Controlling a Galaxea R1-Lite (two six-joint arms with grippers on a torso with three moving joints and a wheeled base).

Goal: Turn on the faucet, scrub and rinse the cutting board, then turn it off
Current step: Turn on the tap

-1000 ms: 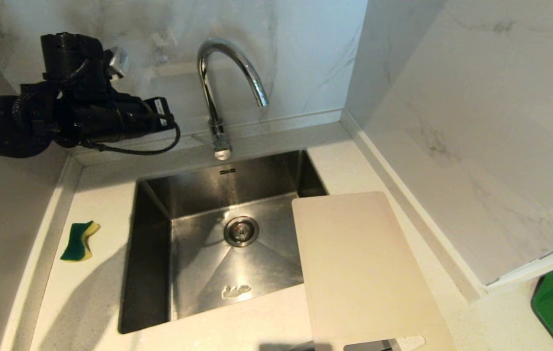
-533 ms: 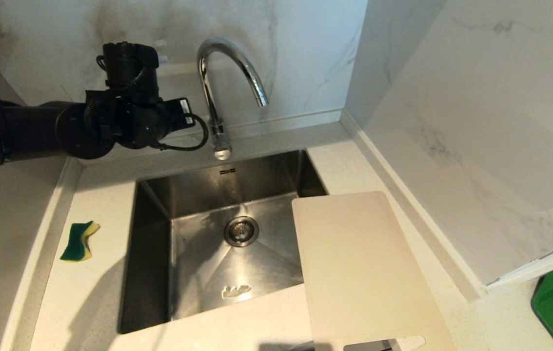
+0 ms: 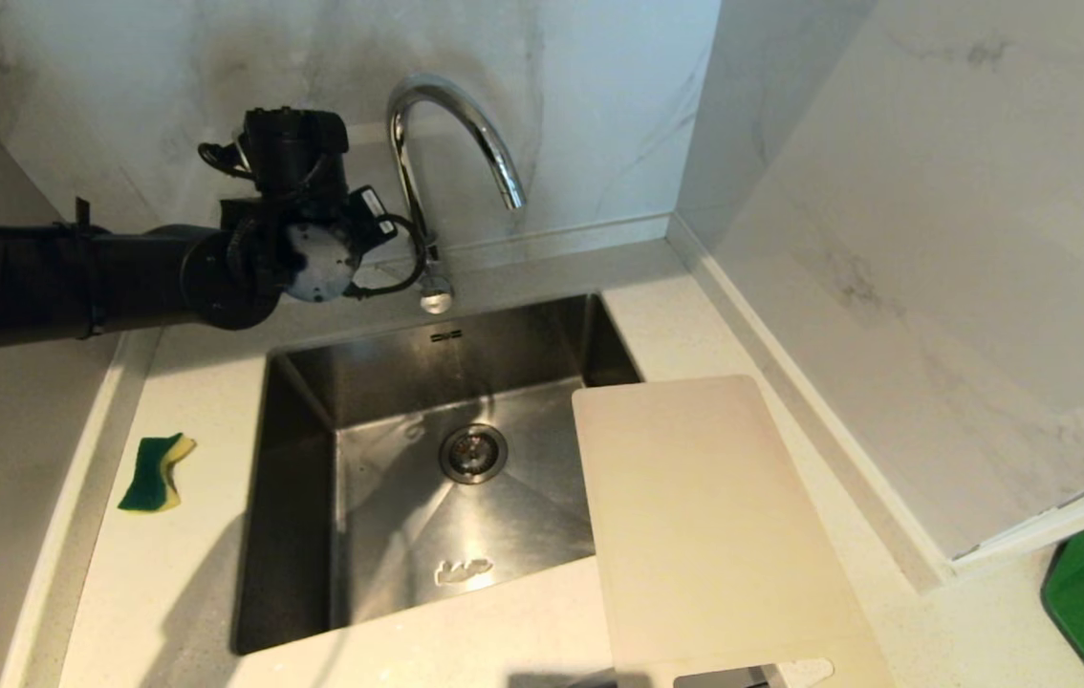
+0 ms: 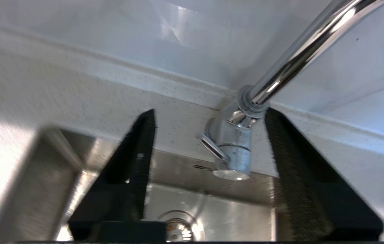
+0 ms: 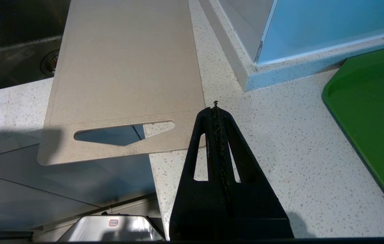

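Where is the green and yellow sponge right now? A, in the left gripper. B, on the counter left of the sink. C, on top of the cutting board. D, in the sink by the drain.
B: the sponge lies on the counter left of the sink.

left gripper (image 4: 209, 118) jaws wide apart w/ faucet (image 4: 232, 149) base between; cutting board (image 3: 704, 526) covers sink's (image 3: 293, 497) right edge.
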